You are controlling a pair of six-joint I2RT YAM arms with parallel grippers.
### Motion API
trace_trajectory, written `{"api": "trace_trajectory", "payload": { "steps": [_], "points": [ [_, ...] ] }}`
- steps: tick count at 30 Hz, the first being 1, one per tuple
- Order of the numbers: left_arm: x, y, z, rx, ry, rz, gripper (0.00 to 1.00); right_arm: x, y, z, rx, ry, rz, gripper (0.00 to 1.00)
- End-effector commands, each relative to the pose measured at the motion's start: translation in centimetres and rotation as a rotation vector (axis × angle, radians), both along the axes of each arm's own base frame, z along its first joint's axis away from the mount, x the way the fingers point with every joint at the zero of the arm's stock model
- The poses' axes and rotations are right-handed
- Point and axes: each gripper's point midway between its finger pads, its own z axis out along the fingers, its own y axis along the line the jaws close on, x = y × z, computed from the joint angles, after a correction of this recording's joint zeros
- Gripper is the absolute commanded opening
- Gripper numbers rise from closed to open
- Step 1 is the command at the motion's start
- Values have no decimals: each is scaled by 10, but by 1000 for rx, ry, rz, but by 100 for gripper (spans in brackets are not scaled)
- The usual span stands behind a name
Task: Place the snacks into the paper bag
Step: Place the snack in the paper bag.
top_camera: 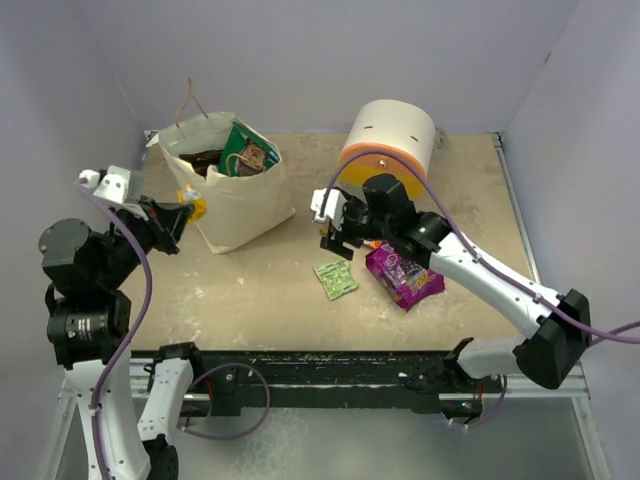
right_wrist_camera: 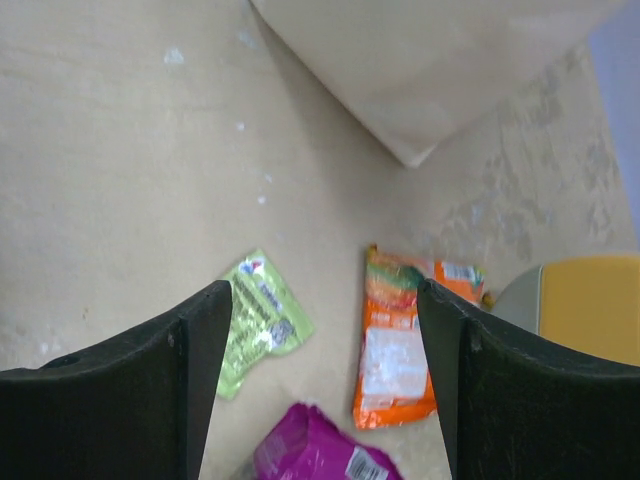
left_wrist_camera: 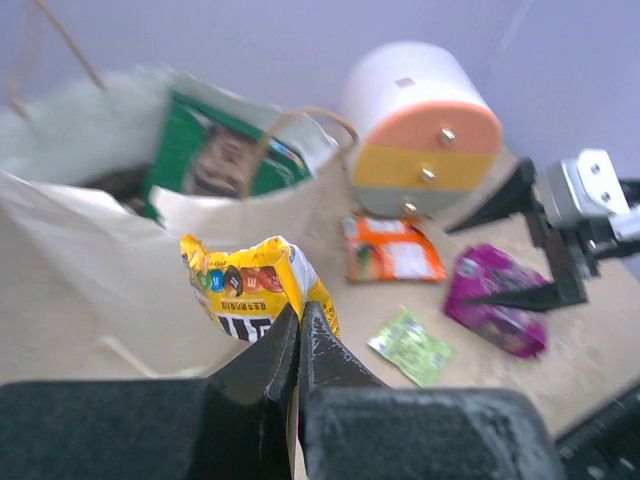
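A: Where is the bag (top_camera: 240, 210) now?
B: Upright at back left of the tabletop (top_camera: 250, 300), mouth open, snacks (top_camera: 245, 155) inside. The yellow pkt (left_wrist_camera: 250, 285) is just beside its wall, pinched by one edge in the left end effector (left_wrist_camera: 298, 318).
A: Risk?
B: I think the pkt can slip, as the grip is thin. Also, if the arm goes fwd w/o lifting, it pushes the bag over.
A: Pose?
B: The left arm is folded and points at the bag's side. The right arm is stretched out, the right end effector (right_wrist_camera: 320, 292) spread, facing left and tilted somewhat down above the orange pkt (right_wrist_camera: 400, 350) and green pkt (right_wrist_camera: 255, 320); the purple pkt (right_wrist_camera: 310, 450) is near.
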Motion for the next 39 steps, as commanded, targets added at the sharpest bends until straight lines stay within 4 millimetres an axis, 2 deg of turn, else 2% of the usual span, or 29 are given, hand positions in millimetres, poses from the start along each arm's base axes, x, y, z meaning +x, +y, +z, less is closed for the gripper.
{"api": "trace_trajectory", "payload": {
  "steps": [1,5,8,11,14,21,30,34,38,39],
  "points": [
    [12,42,42,137,-111,222,0,-12,-22,-1,60,27,23,77],
    [36,51,70,155,-127,246,0,-19,-48,-3,73,77,-36,78],
    [66,55,83,143,-127,242,0,-20,-67,6,106,78,-62,78],
    [94,59,91,118,-121,249,0,-13,-86,21,165,49,-109,80],
    [120,60,91,76,-88,239,0,-11,-95,26,182,44,-125,81],
    [174,57,60,-7,47,185,0,-1,-102,29,187,5,-160,81],
    [218,61,13,-33,183,171,0,1,-103,29,187,4,-157,81],
    [226,59,-8,-49,259,152,0,4,-104,26,177,4,-168,81],
    [222,59,-28,-55,332,152,0,8,-105,23,170,4,-178,81],
    [221,59,-33,-53,344,152,0,6,-106,12,157,27,-178,81]
  ]
}}
